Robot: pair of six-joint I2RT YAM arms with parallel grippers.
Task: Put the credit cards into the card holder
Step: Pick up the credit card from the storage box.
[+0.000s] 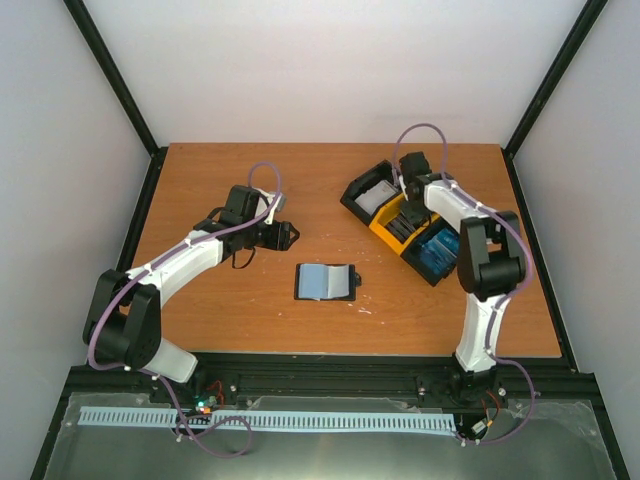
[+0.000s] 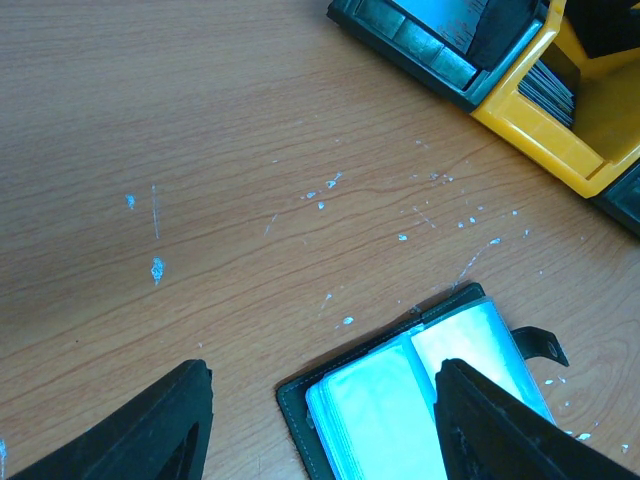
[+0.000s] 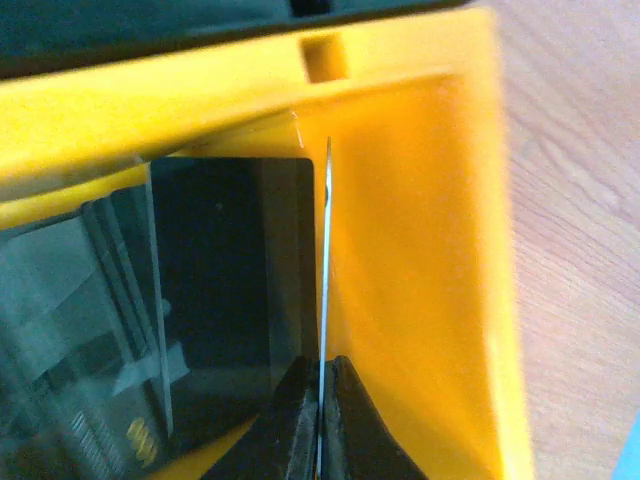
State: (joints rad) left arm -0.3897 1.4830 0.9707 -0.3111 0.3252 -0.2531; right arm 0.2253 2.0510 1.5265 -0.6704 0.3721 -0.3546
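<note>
Looking from above: we see the right arm stretched forward with its elbow raised and its wrist bent down, so the right gripper (image 1: 408, 205) dips into the yellow middle compartment of the tray (image 1: 383, 230).
Left arm: it is swung inward and low, with the left gripper (image 1: 285, 236) hanging over bare table to the left of the card holder (image 1: 325, 282), apart from it.
Card holder: it lies opened flat near the table's middle, between the arms and well apart from the tray.
Credit cards: bright blue ones (image 1: 437, 252) sit in the tray's nearest compartment.
Left wrist view: the fingers (image 2: 170, 430) stand wide apart with nothing held. The holder's pale pockets show partly behind one finger, but that finger does not touch them. The clasp tab (image 2: 540, 345) sticks out sideways.
Right wrist view: the fingers (image 3: 295, 420) are closed tight on the near edge of one credit card (image 3: 326, 250). It shows edge-on as a thin upright line just beside the yellow wall. Dark cards (image 3: 230, 270) stand to its left.
Step in hand: we judge it to be drawing this single card out of the compartment.
Doing it well: we would pull straight along the card's own plane, clear of the wall and its neighbours, so that only one comes. The pinch is narrow, so we would turn slowly toward the holder to stop the card pivoting.
</note>
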